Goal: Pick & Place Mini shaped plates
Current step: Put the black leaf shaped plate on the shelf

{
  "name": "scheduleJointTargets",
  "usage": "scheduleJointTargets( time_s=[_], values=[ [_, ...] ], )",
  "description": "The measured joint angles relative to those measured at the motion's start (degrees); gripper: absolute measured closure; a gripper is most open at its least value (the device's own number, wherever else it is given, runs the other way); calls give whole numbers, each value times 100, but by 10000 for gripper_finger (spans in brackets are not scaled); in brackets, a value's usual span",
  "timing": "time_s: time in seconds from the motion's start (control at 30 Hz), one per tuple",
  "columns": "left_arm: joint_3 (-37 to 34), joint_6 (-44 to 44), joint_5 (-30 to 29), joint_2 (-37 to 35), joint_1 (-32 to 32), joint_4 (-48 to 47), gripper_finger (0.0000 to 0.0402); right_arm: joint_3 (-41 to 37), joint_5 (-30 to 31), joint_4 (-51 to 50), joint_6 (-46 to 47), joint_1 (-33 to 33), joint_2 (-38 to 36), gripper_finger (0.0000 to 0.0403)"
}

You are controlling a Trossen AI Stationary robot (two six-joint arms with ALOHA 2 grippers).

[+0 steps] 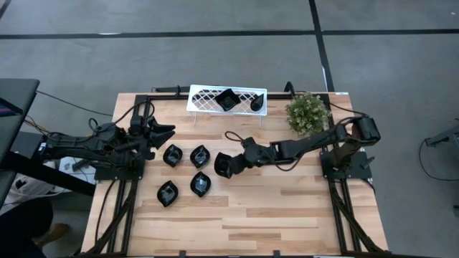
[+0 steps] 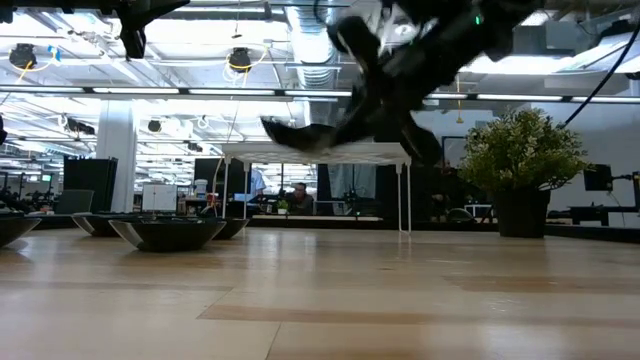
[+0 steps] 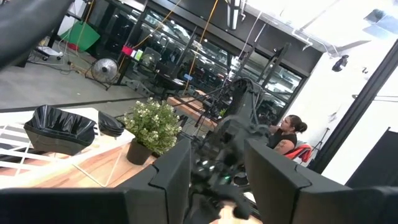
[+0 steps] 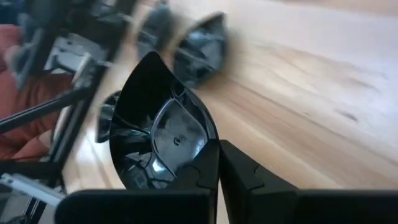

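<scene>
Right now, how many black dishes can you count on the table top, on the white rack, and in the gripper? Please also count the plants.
Black dishes on the table top: 4, for example one
Black dishes on the white rack: 2, for example one
Black dish held by the right gripper: 1
Green plant: 1
Total: 8 things, 7 of them dishes

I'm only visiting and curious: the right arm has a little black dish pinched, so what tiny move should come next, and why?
Probably lower it. The right gripper is shut on a leaf-shaped dish, held clear above the table beside four dishes already laid out, so easing down before letting go seems safest.
</scene>
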Motion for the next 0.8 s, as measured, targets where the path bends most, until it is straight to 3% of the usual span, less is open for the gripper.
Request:
scheduleJointTargets(
  time_s=[0.27,0.4,0.8],
  values=[
    [-2,-23,4,2,0,-2,252,741,708,-107,-1409,154,-123,402],
    [-2,-14,293,73,0,-35,252,1100,1205,-161,-2189,143,-123,402],
    [-7,3,487,1408,-2,-85,252,1719,2751,-382,-4005,143,-121,403]
  ],
)
